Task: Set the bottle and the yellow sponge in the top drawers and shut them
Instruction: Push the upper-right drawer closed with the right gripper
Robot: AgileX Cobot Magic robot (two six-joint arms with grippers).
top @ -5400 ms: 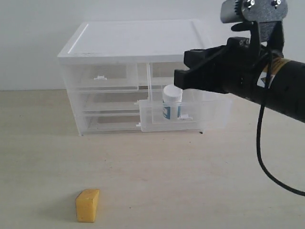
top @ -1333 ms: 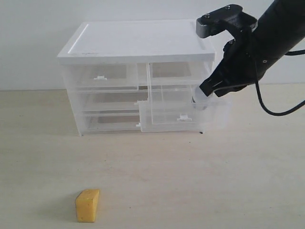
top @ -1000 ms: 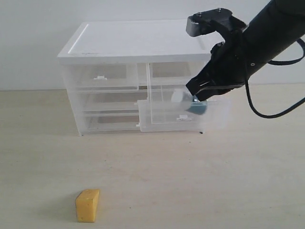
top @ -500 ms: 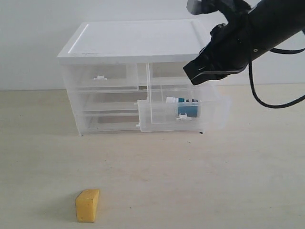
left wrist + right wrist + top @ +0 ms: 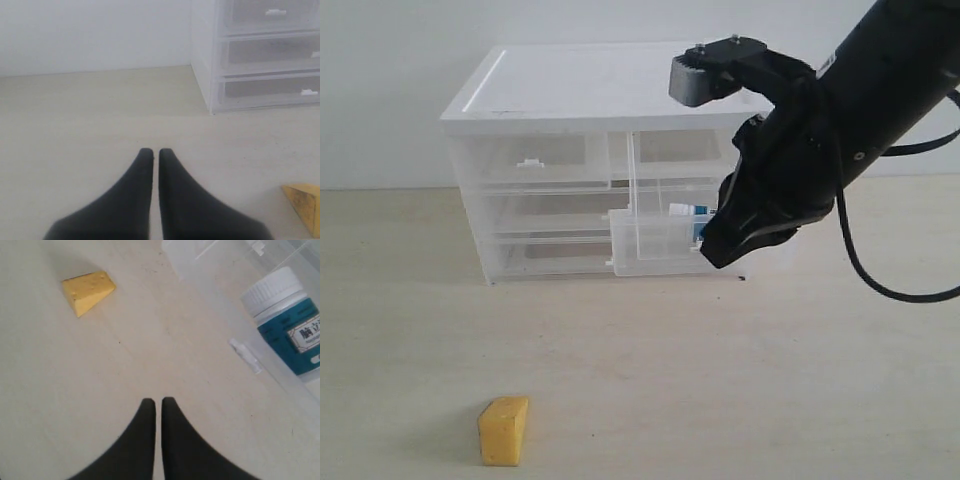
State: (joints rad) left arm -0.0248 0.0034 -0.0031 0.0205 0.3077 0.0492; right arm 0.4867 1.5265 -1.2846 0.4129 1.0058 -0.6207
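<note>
The bottle (image 5: 686, 212) lies on its side in the pulled-out top right drawer (image 5: 655, 245); the right wrist view shows its white cap and teal label (image 5: 290, 325) behind the clear front wall. My right gripper (image 5: 715, 255) is shut and empty, low in front of that drawer's right half, with its tips (image 5: 158, 401) over the table. The yellow sponge (image 5: 503, 431) rests on the table at the front left, also in sight as a wedge (image 5: 87, 290). The top left drawer (image 5: 535, 160) is shut. My left gripper (image 5: 155, 150) is shut and empty above the table, the sponge (image 5: 305, 200) beside it.
The clear cabinet has a white top (image 5: 600, 85) and two full-width drawers (image 5: 545, 215) below, both shut. My right arm (image 5: 840, 110) hides the open drawer's right part. A white wall stands behind the beige table (image 5: 720, 380).
My right gripper let go of the bottle, which now lies on its side in the open drawer. The arm lifted, then came down in front of the drawer with the gripper shut.
</note>
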